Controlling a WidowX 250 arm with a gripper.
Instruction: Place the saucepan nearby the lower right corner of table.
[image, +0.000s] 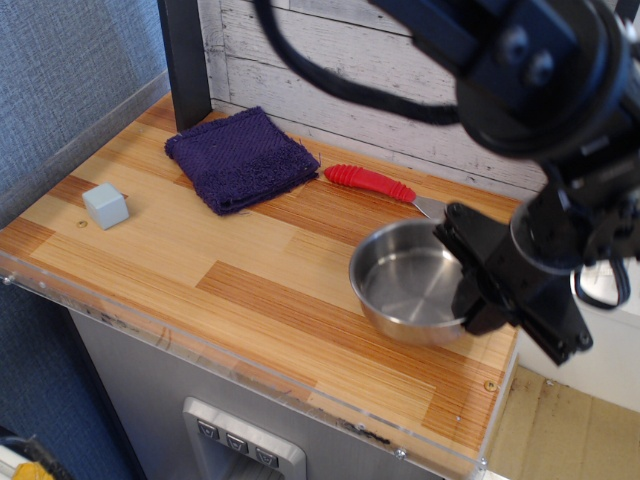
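Observation.image view: saucepan (408, 282) sits low over the counter (250, 290) near its front-right corner, w/ the black gripper (478, 300) clamped on its right rim, jaws closed tight on the metal. Purple cloth (240, 158) lies at the back, red-handled fork (375, 184) just beside it, grey cube (105, 205) far left.

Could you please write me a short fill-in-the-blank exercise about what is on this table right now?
1. The saucepan is near the table's lower ____ corner.
2. The folded cloth near the back wall is ____ in colour.
3. The utensil lying behind the saucepan has a ____ handle.
4. The small block near the table's left edge has the shape of a ____.

Missing words: right; purple; red; cube
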